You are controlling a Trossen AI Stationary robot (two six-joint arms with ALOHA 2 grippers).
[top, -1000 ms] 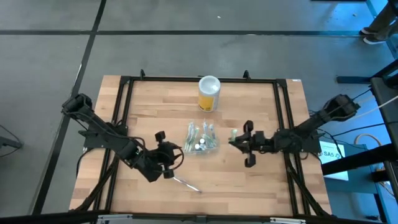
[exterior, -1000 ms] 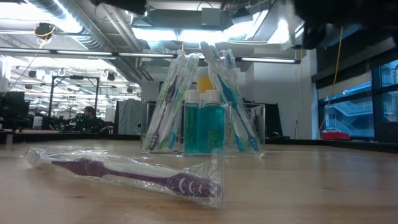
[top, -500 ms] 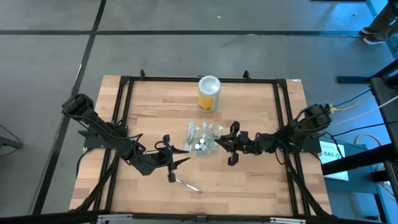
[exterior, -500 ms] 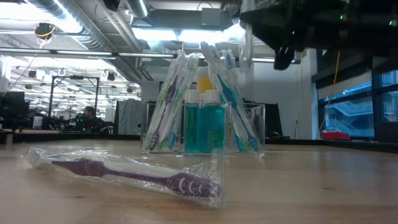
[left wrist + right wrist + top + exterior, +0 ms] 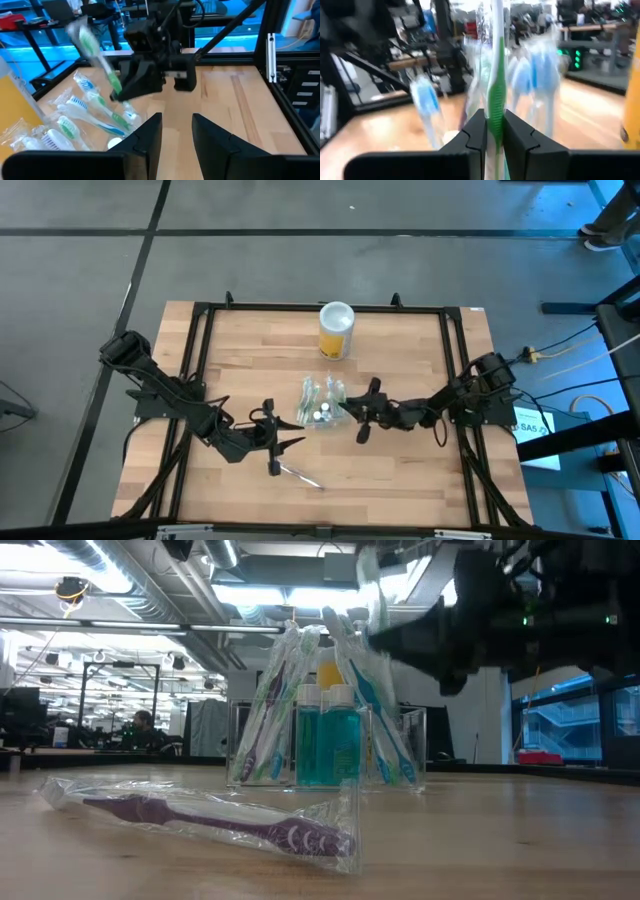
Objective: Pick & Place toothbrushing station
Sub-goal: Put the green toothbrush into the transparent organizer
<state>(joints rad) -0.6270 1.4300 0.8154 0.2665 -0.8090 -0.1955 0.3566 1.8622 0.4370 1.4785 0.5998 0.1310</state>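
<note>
The left gripper hangs over the near-left part of the wooden table, its fingers parted with nothing between them. Just near of it, a purple toothbrush in a clear wrapper lies flat on the wood, apart from everything else. At the middle of the table stands the toothbrushing station, a clear plastic container that holds wrapped toothbrushes leaning upward and two small bottles of blue-green liquid with white caps side by side. Beyond it, toward the far edge, stands a yellow canister with a white lid, well apart from the station. Just right of the station, the right gripper is clenched on a green toothbrush in a clear wrapper; in its wrist view the handle runs straight up from between the two dark fingers. In the low view this brush is raised above the table, close to the tops of the brushes in the station. Whether it touches them I cannot tell.
</note>
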